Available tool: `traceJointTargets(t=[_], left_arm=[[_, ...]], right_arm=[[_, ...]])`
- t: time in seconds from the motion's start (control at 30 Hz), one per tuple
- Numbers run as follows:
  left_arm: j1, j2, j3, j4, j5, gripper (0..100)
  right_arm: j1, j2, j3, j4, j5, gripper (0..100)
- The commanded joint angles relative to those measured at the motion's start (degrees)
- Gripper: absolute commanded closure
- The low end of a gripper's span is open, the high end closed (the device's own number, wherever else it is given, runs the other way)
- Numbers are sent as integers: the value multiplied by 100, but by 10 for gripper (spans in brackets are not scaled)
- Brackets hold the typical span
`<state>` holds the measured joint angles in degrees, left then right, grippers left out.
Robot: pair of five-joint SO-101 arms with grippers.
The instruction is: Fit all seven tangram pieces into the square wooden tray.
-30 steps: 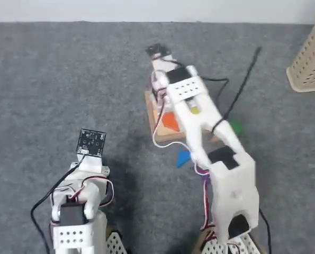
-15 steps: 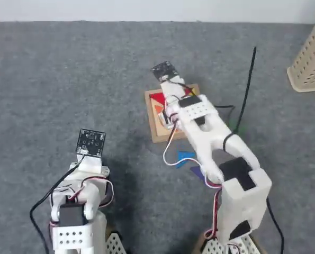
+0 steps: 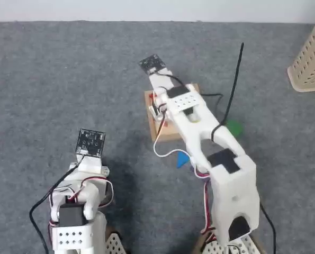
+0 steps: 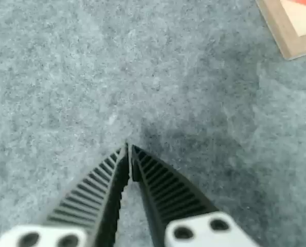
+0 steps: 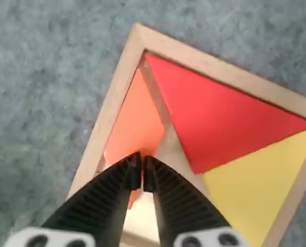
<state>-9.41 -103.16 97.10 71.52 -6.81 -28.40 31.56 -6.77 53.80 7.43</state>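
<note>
My right gripper (image 5: pixel 141 157) is shut, its tips right above the orange piece (image 5: pixel 135 123) inside the square wooden tray (image 5: pixel 117 87). A red triangle (image 5: pixel 214 118) and a yellow piece (image 5: pixel 250 195) lie in the tray beside the orange one, with bare wood between them. In the high view my right arm (image 3: pixel 199 127) stretches over the tray (image 3: pixel 158 133). A blue piece (image 3: pixel 183 159) and a green piece (image 3: pixel 234 127) lie on the carpet near it. My left gripper (image 4: pixel 128 150) is shut and holds nothing, low over the grey carpet, with a corner of the tray (image 4: pixel 291 36) farther off.
A beige perforated container (image 3: pixel 311 58) stands at the far right edge of the table. Cables trail from the right arm across the carpet. Open grey carpet lies to the left of the tray and in front of the left arm (image 3: pixel 78 211).
The right arm swung toward the near right side of the tray, then back over its left part. The left arm has not moved.
</note>
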Motion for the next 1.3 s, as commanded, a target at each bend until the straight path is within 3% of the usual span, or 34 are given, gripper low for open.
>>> traceJointTargets(t=[0.0, 0.2, 0.7, 0.83, 1.03, 1.27], left_arm=[[-26, 0, -48, 26, -53, 988], [-26, 0, -48, 26, -53, 988], [-26, 0, -48, 26, -53, 988], [-26, 0, -48, 26, -53, 988], [-26, 0, -48, 26, -53, 988], [-26, 0, -48, 26, -53, 988]], right_arm=[[-75, 251, -387, 163, 62, 992], [-92, 75, -404, 295, 35, 991], [-31, -2264, -220, 1877, -237, 991], [-84, -2703, 985, 1042, -229, 992], [-154, -3178, 3314, -1921, -237, 992], [-145, -2466, 3042, -2211, -220, 992]])
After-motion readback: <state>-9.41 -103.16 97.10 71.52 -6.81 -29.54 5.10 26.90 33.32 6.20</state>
